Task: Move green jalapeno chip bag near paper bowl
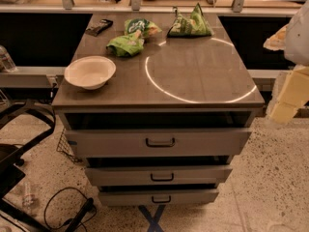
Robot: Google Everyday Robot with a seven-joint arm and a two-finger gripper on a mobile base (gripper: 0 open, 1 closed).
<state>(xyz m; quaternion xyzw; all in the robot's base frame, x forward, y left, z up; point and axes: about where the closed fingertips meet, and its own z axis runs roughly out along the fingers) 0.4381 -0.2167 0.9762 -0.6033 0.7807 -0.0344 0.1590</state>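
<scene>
The green jalapeno chip bag [190,23] stands peaked like a tent at the far right of the cabinet top. The paper bowl [90,72] is a shallow cream-white bowl at the front left corner of the top, far from the bag. My gripper [284,105] shows as pale cream parts at the right edge of the view, off the cabinet's right side and nearer to me than the bag. It holds nothing that I can see.
A rounded bright-green bag [125,45] and a small green bag with a white-and-yellow label [141,27] lie between bowl and jalapeno bag. A dark packet [99,27] lies far left. The cabinet [193,81] has three drawers ajar. Black frame and cables [29,144] are on the floor left.
</scene>
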